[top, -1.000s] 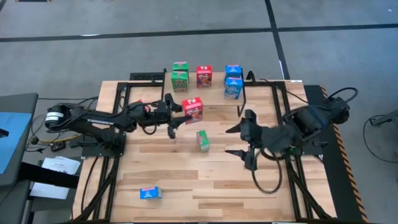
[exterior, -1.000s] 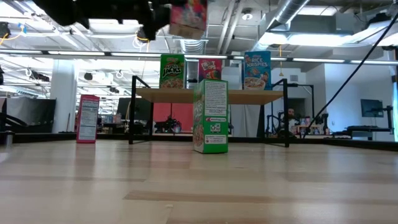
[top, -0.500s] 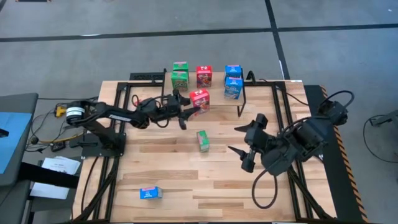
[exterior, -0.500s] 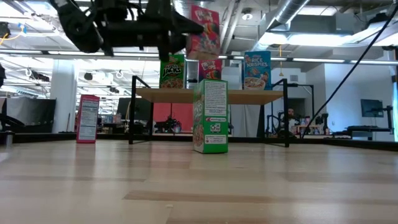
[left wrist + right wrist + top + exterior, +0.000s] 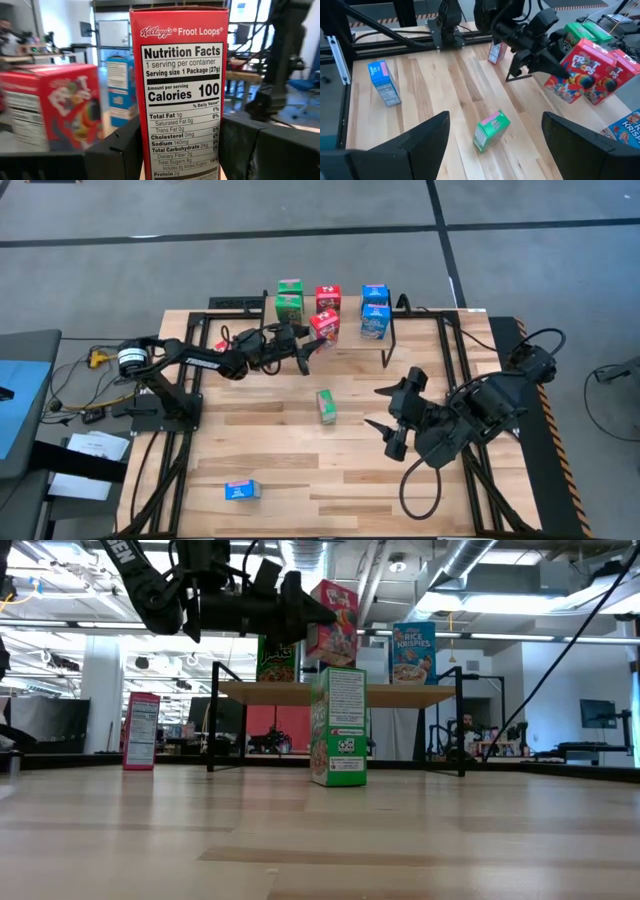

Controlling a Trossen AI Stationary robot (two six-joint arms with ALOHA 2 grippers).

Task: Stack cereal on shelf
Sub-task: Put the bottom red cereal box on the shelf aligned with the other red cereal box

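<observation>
So the left pincer (image 5: 312, 343) is clamped on a red cereal box (image 5: 324, 326), one dark finger on each broad face, and it holds the box in the air at the front edge of the shelf (image 5: 400, 694). In the left wrist view the box (image 5: 182, 90) fills most of the picture, nutrition panel facing out, and its bottom is cut off, so you can't see how far down the fingers (image 5: 117, 152) reach. From the low view the carried box (image 5: 333, 622) is tilted and sits just ahead of that pincer (image 5: 310, 612), above the board, and the arm hides only the top of the green box (image 5: 276, 660) behind it.

Beyond the held box, a second red box (image 5: 328, 301) stands on the shelf with green ones to one side and blue ones (image 5: 375, 312) to the other. It's hard to tell from above how many are stacked in each spot.

The shelf is a thin pale wood board on skinny black metal legs; the table (image 5: 300, 450) under it is light planks with visible grain.

The right pincer (image 5: 385, 408) hangs over the table well back from the shelf, fingers spread wide, empty. A green box (image 5: 491, 130) sits on the planks just in front of it. A blue box (image 5: 384, 83) stands farther off, and another red one (image 5: 141, 730) is out on the table too. All are plain glossy cardboard.
</observation>
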